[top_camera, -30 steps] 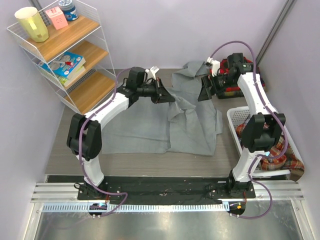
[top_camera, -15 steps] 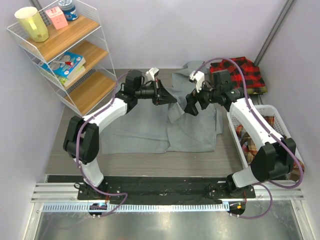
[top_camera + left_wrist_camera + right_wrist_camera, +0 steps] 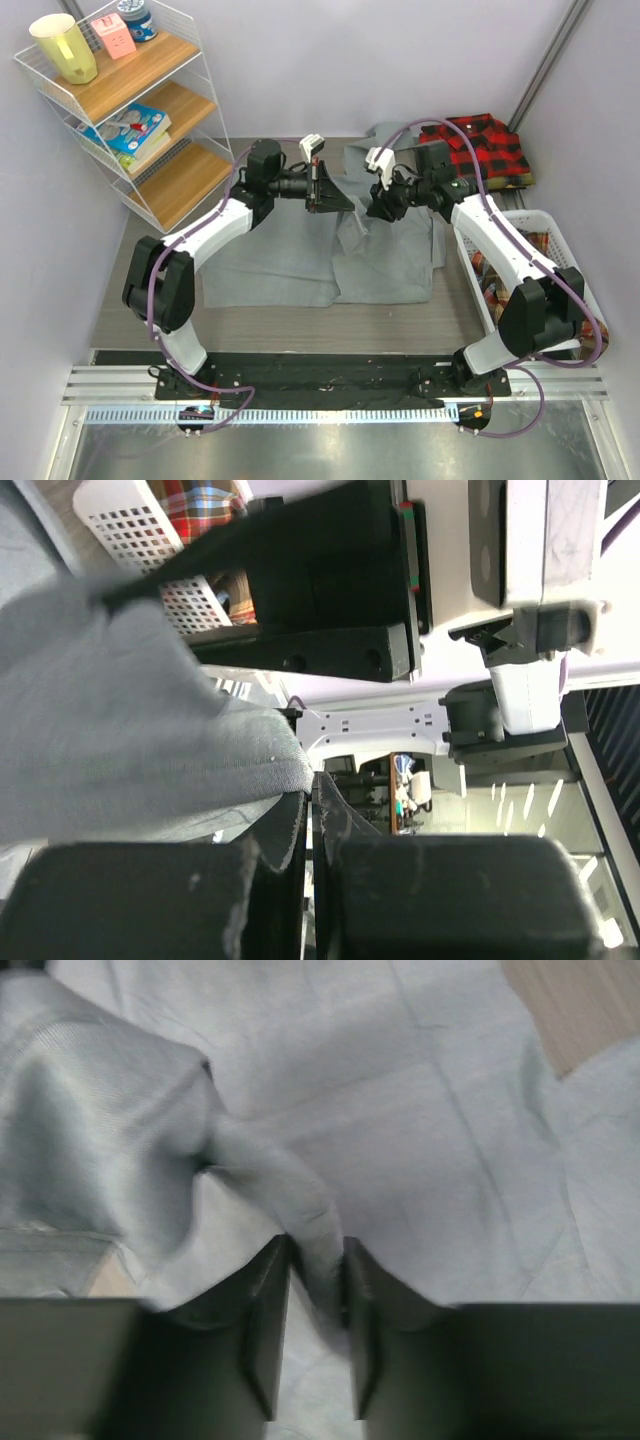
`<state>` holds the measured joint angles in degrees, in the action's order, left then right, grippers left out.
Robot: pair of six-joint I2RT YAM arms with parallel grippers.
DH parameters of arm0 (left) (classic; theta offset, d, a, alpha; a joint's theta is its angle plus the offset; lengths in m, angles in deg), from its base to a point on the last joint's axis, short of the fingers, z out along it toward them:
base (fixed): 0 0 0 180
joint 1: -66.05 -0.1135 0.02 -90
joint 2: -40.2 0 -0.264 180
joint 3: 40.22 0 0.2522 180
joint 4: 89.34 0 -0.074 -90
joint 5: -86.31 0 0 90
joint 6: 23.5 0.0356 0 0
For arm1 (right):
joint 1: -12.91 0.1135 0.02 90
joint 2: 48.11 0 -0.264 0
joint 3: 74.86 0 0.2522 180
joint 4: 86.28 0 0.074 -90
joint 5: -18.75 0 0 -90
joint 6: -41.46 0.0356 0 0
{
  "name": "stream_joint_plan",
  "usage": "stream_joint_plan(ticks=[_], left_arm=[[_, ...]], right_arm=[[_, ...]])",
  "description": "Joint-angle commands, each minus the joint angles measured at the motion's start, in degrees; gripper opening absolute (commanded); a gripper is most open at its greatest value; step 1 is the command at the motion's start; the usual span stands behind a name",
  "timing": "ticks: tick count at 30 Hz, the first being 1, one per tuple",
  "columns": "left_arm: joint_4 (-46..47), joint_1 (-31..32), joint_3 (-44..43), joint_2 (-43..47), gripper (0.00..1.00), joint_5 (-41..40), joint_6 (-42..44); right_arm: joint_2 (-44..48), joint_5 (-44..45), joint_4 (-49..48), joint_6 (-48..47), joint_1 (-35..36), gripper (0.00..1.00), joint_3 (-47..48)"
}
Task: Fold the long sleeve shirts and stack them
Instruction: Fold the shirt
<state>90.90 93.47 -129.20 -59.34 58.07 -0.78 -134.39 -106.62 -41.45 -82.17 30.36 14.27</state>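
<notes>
1. Noted grey shirt [image 3: 290,260] spread flat over the middle of the table [image 3: 130,300], rumpled toward the far edge.
2. Found left jaws clenched on a lifted edge of the grey shirt [image 3: 120,730], above its far middle part. Thin cloth edge seen pinched between them in the left wrist view.
3. Found right jaws grasping a raised ridge of the same shirt, just right of the left jaws. Ridge seen squeezed between both fingers [image 3: 250,1320] in the right wrist view.
4. Noted the two sets of jaws facing each other, near but apart, with cloth draping from each down to the table.
5. Logged checked shirt [image 3: 485,145], red and black, lying at the far right corner of the table. Cannot tell whether touching the grey shirt; right arm [image 3: 490,235] in the way.
6. Logged white basket [image 3: 520,214] at the right edge, holding plaid shirts [image 3: 490,272].
7. Logged wire shelf [image 3: 170,180] off the far left corner, with a yellow cup [image 3: 63,48] on its top board.
</notes>
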Motion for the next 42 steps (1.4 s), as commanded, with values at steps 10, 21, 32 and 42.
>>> stream_joint_plan(ticks=[10,21,32,42], left_arm=[[-77.4,-13.2,-7.4,15.2,0.47,-21.1,88.0],[-73.3,-15.0,26.4,33.3,0.36,-52.9,122.6],[-59.6,-15.0,34.1,24.4,0.41,-58.6,127.4],[-57.1,-14.9,40.1,21.1,0.27,-59.6,131.2]], right_arm=[[8.3,7.1,13.9,0.4,1.3,0.01,3.0],[10.6,9.7,15.2,5.3,1.1,0.01,1.6],[10.5,10.2,16.6,5.1,1.1,0.01,2.6],[11.9,9.4,18.2,5.9,1.1,0.01,3.2]])
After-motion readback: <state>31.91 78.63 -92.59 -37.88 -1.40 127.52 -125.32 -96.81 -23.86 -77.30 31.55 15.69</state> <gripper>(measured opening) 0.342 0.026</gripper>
